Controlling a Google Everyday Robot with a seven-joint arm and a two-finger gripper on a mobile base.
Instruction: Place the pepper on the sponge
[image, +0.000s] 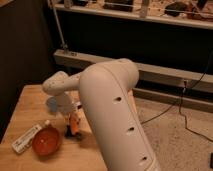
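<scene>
Camera view, my gripper (74, 116) near the middle of the table (30, 100), jaws closed, seemingly gripping the pepper (75, 126), bowl (47, 142) beside

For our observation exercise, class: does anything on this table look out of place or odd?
Only the pepper: it is upright rather than lying flat, held in the gripper, jaws shut, beside the bowl. Nothing else stands out.

A: What's blocked?
B: Rt side of light wooden table (30, 107), by big white robot arm (112, 105); both cut off at btm edge.
A: And the gripper (71, 120)?
B: Lower left of ctr, closed, partly behind wrist. At its tip, slim orange pepper (75, 125), too blurry to tell whether it's gripped.
</scene>
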